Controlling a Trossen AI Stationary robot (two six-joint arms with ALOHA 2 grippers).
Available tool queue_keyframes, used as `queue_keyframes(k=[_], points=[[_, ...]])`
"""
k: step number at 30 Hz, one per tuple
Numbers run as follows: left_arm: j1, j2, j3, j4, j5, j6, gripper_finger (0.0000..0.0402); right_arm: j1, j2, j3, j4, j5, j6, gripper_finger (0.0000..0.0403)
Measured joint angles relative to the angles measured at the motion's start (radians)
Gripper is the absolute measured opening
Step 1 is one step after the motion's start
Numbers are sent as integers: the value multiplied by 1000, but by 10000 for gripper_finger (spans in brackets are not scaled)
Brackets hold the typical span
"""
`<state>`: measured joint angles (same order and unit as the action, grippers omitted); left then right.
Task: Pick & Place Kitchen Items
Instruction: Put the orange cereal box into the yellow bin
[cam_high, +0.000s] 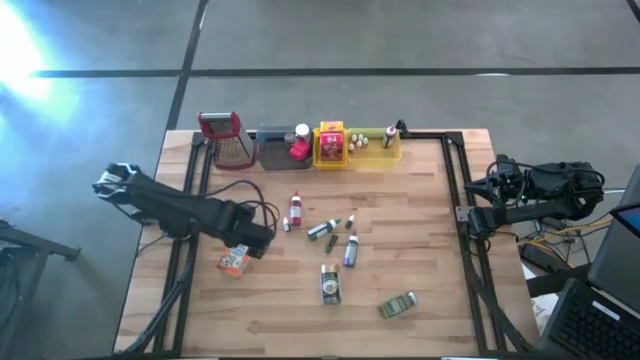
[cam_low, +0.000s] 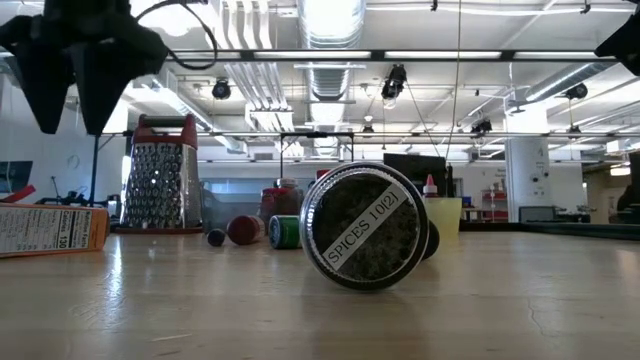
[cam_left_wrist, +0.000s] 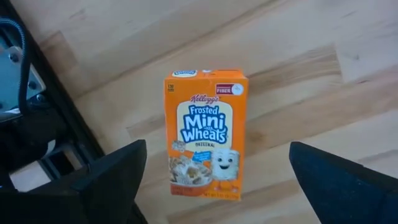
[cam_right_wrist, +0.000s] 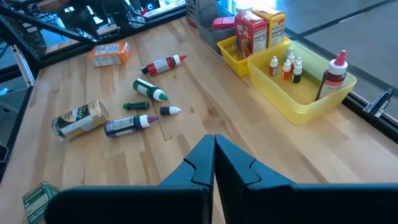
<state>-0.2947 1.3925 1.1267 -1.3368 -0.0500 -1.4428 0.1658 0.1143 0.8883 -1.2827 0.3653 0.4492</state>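
The left hand (cam_left_wrist: 214, 180) hangs with its fingers wide apart over an orange cereal box (cam_left_wrist: 205, 134) lying flat near the counter's (cam_high: 420, 230) left edge, touching nothing. Only the left wrist view shows the box's printed front clearly, and only the low view shows the label on one spice jar (cam_low: 365, 227). The right hand (cam_right_wrist: 213, 163) waits pressed together, empty, at the right edge.
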Motion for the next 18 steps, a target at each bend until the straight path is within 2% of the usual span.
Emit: queue_keyframes(k=[9,18], points=[[9,66,-8,29,0,88,400,0,0,0,0,0,0,8],[65,61,-116,136,20,144,400,0,0,0,0,0,0,8]])
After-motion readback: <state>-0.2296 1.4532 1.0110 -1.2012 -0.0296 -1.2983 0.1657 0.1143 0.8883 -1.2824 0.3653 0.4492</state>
